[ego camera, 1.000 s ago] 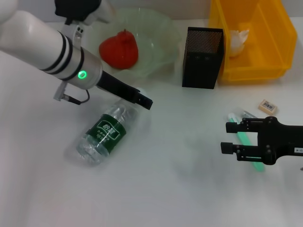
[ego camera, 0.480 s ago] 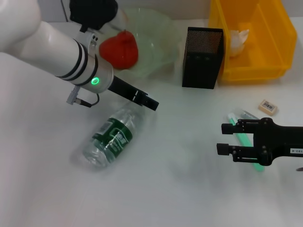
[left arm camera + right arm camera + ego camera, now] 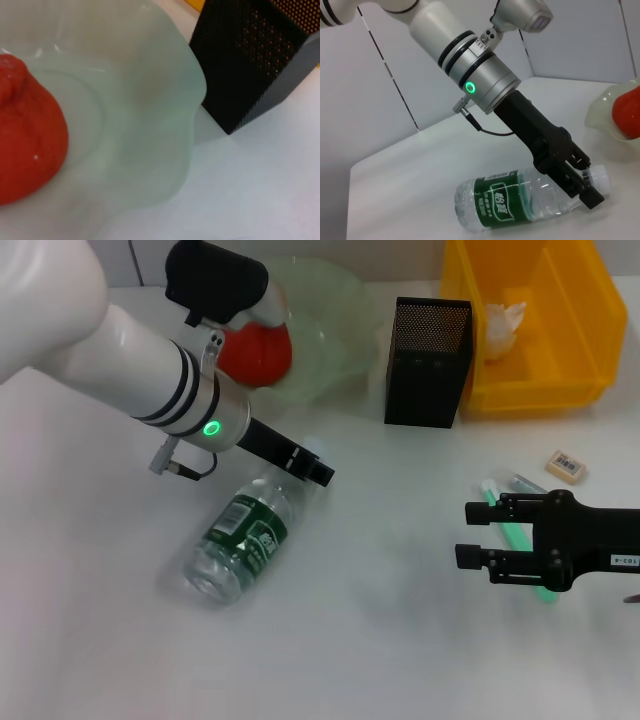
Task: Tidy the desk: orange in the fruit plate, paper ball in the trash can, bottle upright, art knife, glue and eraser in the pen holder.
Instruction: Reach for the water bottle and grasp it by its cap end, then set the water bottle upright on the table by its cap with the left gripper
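Note:
The bottle (image 3: 240, 540) lies on its side on the white desk, its cap end under my left gripper (image 3: 312, 470). From the right wrist the left gripper (image 3: 585, 186) shows open at the neck of the bottle (image 3: 505, 202). The orange (image 3: 258, 350) rests in the fruit plate (image 3: 335, 315). My right gripper (image 3: 466, 534) is open well above the desk, over the middle of the mint-green glue (image 3: 515, 532). The art knife (image 3: 527, 482) lies beside the glue and the eraser (image 3: 566, 466) a little farther right. The paper ball (image 3: 503, 322) sits in the trash can (image 3: 560, 390), next to the pen holder (image 3: 428, 362).
The left wrist view shows the orange (image 3: 25, 145), the fruit plate's wavy rim (image 3: 165, 135) and the pen holder (image 3: 250, 65) close together. My left arm (image 3: 140, 370) reaches across in front of the plate. White desk surface lies between the bottle and my right gripper.
My left arm has moved right and toward the front, and the bottle has shifted and turned with it. My right gripper has crept slightly left over the glue.

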### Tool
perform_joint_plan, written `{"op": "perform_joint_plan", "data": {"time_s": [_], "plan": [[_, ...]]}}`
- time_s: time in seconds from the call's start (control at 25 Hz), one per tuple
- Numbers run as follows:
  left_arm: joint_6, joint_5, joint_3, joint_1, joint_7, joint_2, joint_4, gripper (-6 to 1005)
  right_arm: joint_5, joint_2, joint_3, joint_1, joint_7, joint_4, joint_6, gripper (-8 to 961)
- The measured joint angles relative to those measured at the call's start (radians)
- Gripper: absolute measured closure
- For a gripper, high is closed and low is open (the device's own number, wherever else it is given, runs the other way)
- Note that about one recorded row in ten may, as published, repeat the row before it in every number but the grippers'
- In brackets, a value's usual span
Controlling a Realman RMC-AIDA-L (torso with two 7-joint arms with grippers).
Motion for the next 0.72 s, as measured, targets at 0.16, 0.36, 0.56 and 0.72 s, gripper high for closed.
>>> {"op": "perform_joint_plan", "data": {"time_s": [0.16, 0.36, 0.56, 0.72], "plan": [[-0.008, -0.009, 0.025, 0.002, 0.000, 0.000, 0.003, 341, 0.000, 0.001, 0.000, 0.001, 0.000, 0.000, 0.006, 315], [-0.011, -0.022, 0.051, 0.010, 0.009, 0.000, 0.019, 558, 0.000, 0.002, 0.000, 0.001, 0.000, 0.002, 0.008, 315], [-0.003, -0.027, 0.069, 0.057, 0.014, 0.000, 0.105, 558, 0.000, 0.002, 0.009, -0.001, 0.000, 0.002, 0.009, 315], [0.019, -0.035, 0.076, 0.135, 0.028, 0.004, 0.241, 558, 0.000, 0.002, 0.043, -0.001, 0.000, 0.002, 0.009, 315]]}}
